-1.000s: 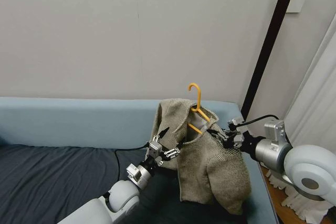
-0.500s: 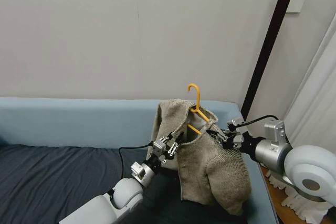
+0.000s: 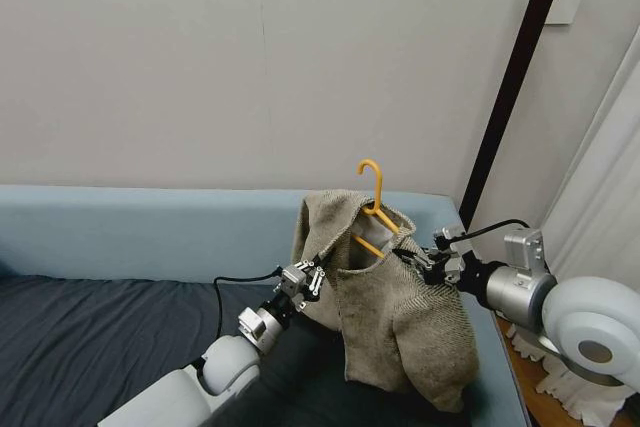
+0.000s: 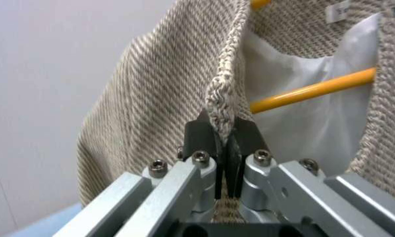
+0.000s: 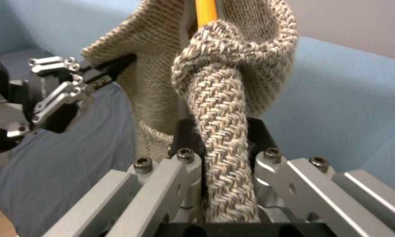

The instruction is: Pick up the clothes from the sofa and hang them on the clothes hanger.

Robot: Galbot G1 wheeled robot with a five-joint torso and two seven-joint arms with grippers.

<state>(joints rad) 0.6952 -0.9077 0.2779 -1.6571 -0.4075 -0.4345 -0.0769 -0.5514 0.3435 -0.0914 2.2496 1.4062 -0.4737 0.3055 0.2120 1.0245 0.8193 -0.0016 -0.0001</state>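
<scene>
My left tool [image 3: 312, 275] pinches the front edge of the cardigan [image 3: 400, 317]. My right tool [image 3: 410, 255] clamps a bunched shoulder by the hanger [image 3: 371, 185], over the right end of the sofa [image 3: 120, 232]. It seems soft, limp and light, so thick edges should hold best.

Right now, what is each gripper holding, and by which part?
Both pinch the beige knitted cardigan: left gripper its front edge, right gripper a bunched fold.

beige knit cardigan [image 3: 400, 307] draped on orange hanger [image 3: 374, 209]; above sofa [image 3: 120, 237]
</scene>
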